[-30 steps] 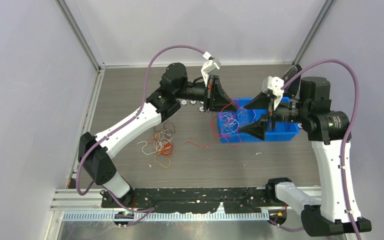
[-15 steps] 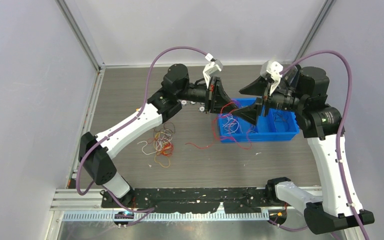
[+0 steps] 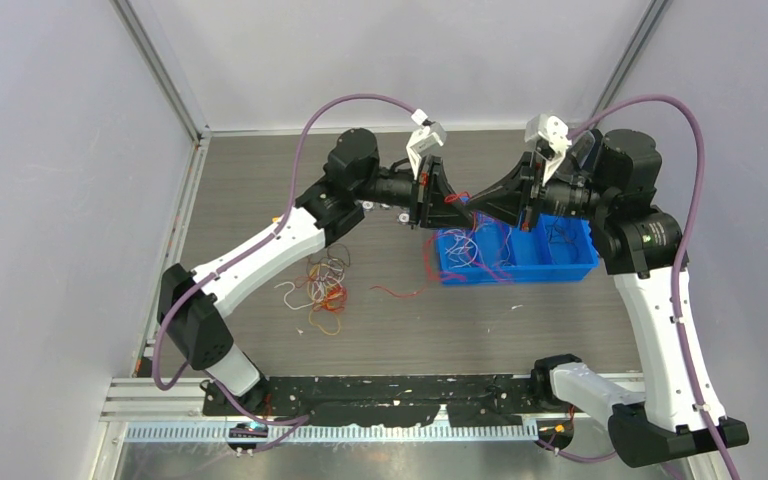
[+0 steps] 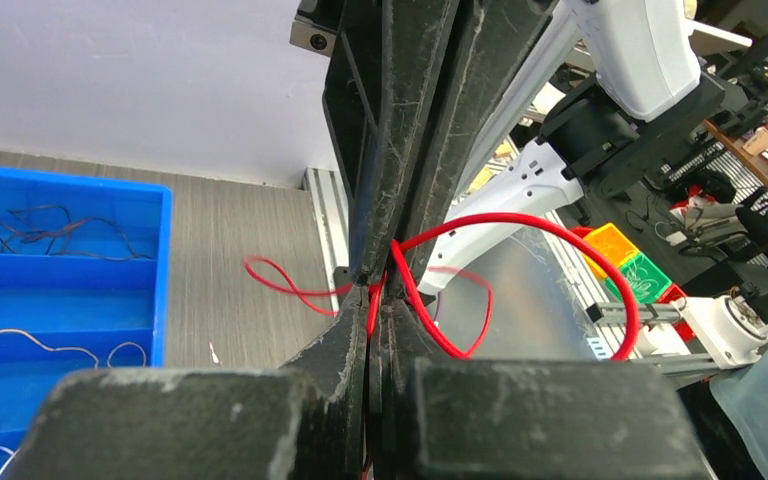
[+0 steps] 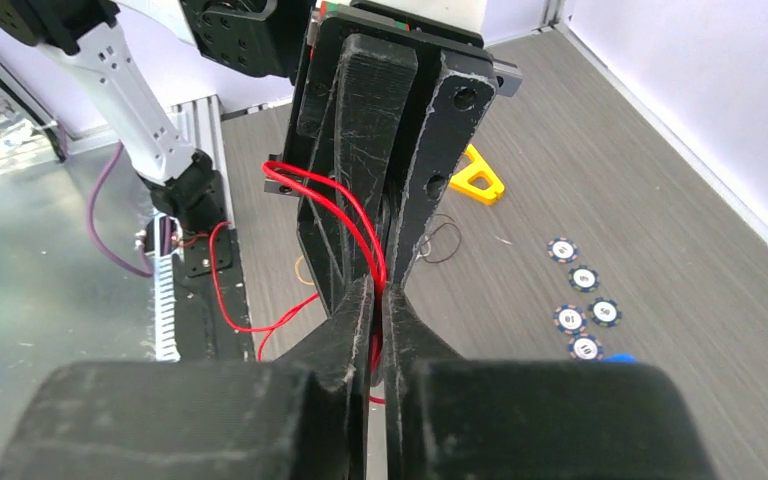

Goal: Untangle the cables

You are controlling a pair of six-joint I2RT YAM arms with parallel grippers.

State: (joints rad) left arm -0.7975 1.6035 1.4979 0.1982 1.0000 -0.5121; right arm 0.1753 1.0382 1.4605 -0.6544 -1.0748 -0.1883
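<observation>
Loose cables [image 3: 322, 288] lie on the surface [image 3: 520, 320], well left of the bin [image 3: 572, 268]. More are tangled in the bin's left end, some over its wall. Above that end, left claw [image 3: 457, 200] and right claw [image 3: 472, 201] meet tip to tip. Both are clenched on a red cable [image 4: 520, 225], with loops hanging.

Two arms, the left arm [image 3: 260, 250] and the right arm [image 3: 660, 310]. Two grippers, the left gripper [image 4: 380, 292] and the right gripper [image 5: 378, 292], both pinching one red wire [image 4: 505, 214]. One blue bin [image 3: 570, 272]. One heap of wires [image 3: 322, 290] at eight o'clock from the bin, its strands too tangled to count. One lone red strand [image 3: 395, 291]. Five round chips [image 5: 584, 279]. One yellow piece [image 5: 480, 180].
</observation>
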